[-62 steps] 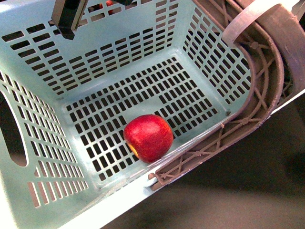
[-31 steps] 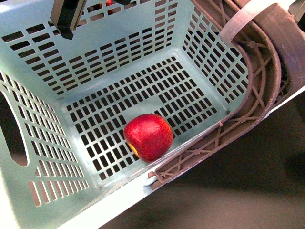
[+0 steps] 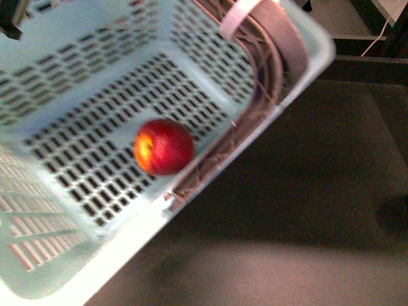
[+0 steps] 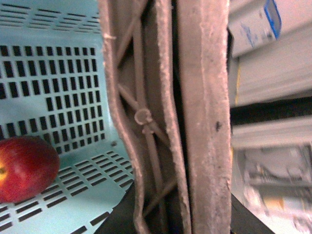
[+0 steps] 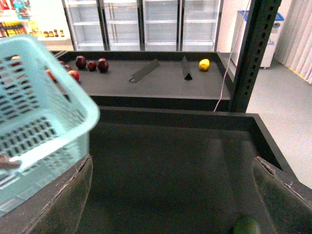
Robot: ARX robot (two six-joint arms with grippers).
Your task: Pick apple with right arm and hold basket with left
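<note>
Basket (image 3: 95, 57) shifted left; apple (image 3: 164, 146) inside, away from right fingers (image 5: 58, 204).

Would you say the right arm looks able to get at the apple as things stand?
Probably yes: the apple lies uncovered on the floor of the open basket, its handle folded aside. The right gripper, open, is outside the basket, so it must first clear the wall.

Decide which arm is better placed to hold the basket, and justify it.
Left. Its wrist camera sits right against the handle of the basket, the apple just inside. The right gripper, jaws open, hangs clear of the basket.
</note>
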